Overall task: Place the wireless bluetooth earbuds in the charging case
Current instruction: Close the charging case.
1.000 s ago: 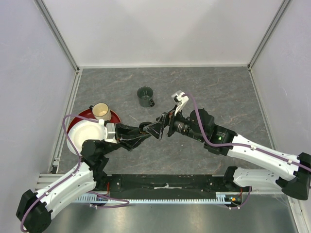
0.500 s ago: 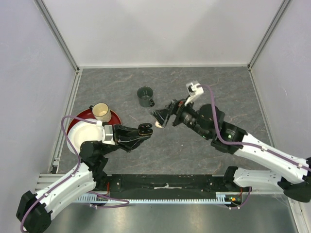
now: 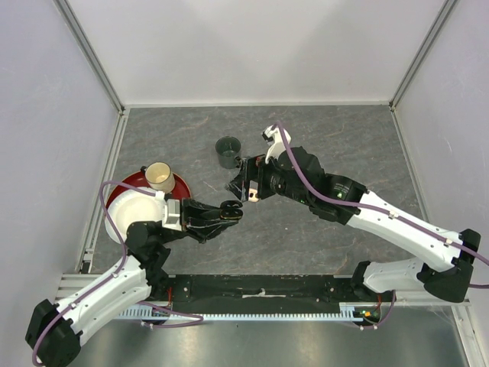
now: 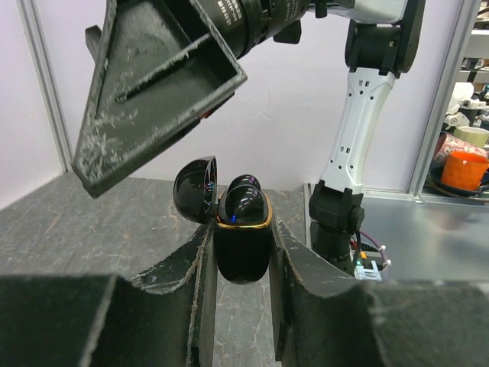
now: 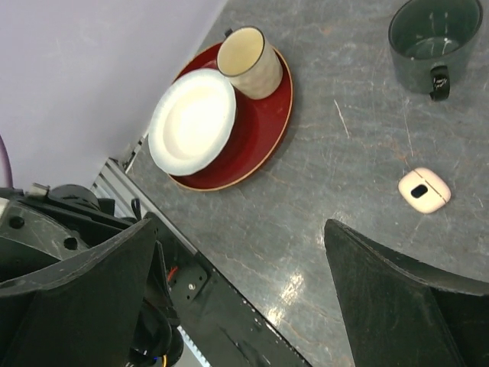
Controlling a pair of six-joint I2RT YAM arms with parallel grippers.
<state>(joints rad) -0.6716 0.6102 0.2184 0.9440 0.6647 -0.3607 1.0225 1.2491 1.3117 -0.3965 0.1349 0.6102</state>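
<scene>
My left gripper [image 4: 241, 238] is shut on a glossy black charging case [image 4: 243, 248] with a gold rim and holds it upright above the table. Its lid [image 4: 194, 187] hangs open to the left. Two black earbuds [image 4: 244, 200] sit in its wells. In the top view the left gripper [image 3: 229, 212] and case [image 3: 228, 206] are near the table's middle. My right gripper [image 3: 243, 186] hovers just beyond it, open and empty. One of the right gripper's fingers [image 4: 153, 84] looms over the case. The right gripper [image 5: 239, 228] looks down at the plates, cups and small pale case on the table.
A small cream-white rounded case [image 5: 422, 189] lies on the table near the right gripper. A dark green mug [image 3: 228, 151] stands behind it. At the left, a red plate [image 3: 180, 184] carries a white plate [image 3: 136, 214] and a cream cup [image 3: 159, 175].
The right gripper has drawn back from the black case, out to the right and then back toward the mug, staying open. The left gripper has kept the case almost still.
</scene>
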